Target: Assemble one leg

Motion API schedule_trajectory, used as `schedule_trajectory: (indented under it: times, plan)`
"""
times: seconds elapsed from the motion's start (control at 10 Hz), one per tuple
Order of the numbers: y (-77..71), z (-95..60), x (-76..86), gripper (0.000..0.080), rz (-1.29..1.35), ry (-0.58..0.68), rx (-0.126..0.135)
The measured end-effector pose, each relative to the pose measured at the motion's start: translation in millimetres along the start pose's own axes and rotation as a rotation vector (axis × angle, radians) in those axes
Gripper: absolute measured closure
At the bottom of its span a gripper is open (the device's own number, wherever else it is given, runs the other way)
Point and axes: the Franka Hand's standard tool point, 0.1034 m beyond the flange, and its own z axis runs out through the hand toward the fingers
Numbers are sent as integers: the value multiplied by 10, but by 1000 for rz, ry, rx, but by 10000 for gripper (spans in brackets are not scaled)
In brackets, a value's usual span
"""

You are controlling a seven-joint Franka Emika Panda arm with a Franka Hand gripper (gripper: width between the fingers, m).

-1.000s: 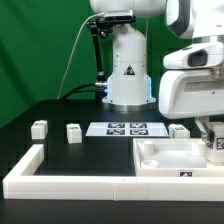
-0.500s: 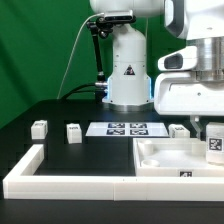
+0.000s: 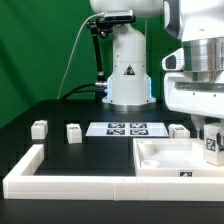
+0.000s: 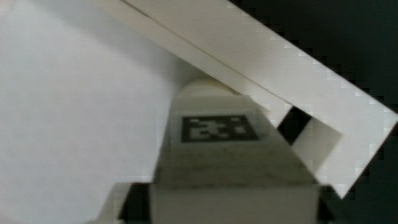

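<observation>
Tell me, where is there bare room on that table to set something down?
Bare black table lies between the loose legs, the L-shaped wall and the tray. The exterior view's right is crowded: the gripper holds a leg over the tray.

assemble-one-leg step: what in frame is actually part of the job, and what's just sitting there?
In the job:
- gripper, shut on the held leg
- square tray part, likely where that leg goes; the leg hangs over it

Lying about:
- three spare legs
- marker board
- L-shaped border wall
</observation>
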Motion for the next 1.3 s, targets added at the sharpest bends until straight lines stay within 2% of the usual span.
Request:
schedule_trajectory:
  times: [0.4, 0.5, 0.6, 0.7, 0.8, 0.9, 1.1, 1.3]
  plan:
    - [2, 1, -3, 509, 216, -22, 6]
    - [0, 1, -8, 509, 199, -23, 7]
    - [0, 2, -11, 327, 178, -23, 7]
    - [-1, 2, -11, 200, 135, -22, 8]
    - [-3, 1, -13, 200, 88, -23, 9]
    - [-4, 1, -17, 161, 8, -22, 9]
    - [-9, 3, -40, 152, -290, -21, 12]
    - [-41, 2, -132, 150, -442, -18, 11]
